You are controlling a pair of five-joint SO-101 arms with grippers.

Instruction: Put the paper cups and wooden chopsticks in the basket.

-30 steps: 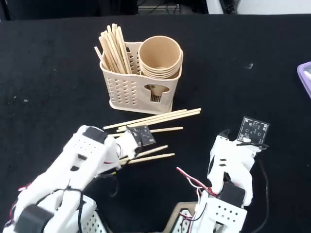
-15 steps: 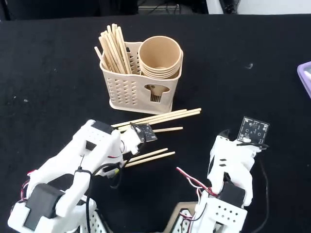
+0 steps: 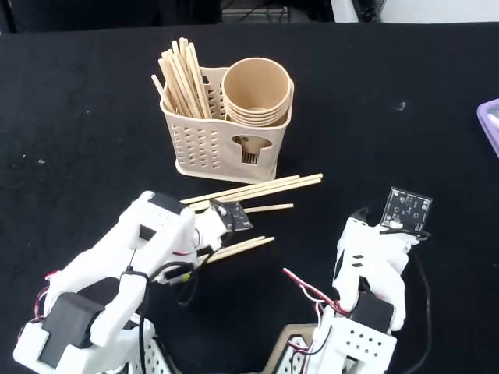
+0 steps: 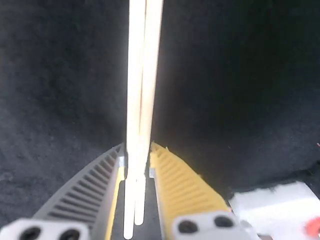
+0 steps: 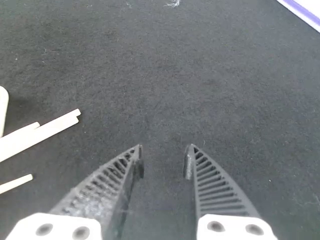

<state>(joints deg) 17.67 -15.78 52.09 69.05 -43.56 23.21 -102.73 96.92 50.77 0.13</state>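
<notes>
The cream basket (image 3: 212,146) stands at the back of the table. Several wooden chopsticks (image 3: 182,72) lean in one of its compartments, and a stack of paper cups (image 3: 256,92) fills the other. My left gripper (image 4: 137,150) is shut on two chopsticks (image 4: 143,75) that lie side by side between its fingers; in the high view this pair (image 3: 240,247) rests low over the cloth, in front of the basket. Two long loose chopsticks (image 3: 261,188) and a shorter one (image 3: 269,208) lie just before the basket. My right gripper (image 5: 162,161) stands open and holds nothing, to the right of the loose chopstick ends (image 5: 40,131).
Black cloth (image 3: 390,140) covers the whole table. A purple container (image 3: 490,125) pokes in at the right edge, and its rim (image 5: 302,9) also appears in the right wrist view. The right arm's body (image 3: 374,273) sits near the front edge.
The left arm moved down slightly toward the two nearest chopsticks. They lay slightly apart before and are now pressed together in its gripper. The right arm has not moved.
</notes>
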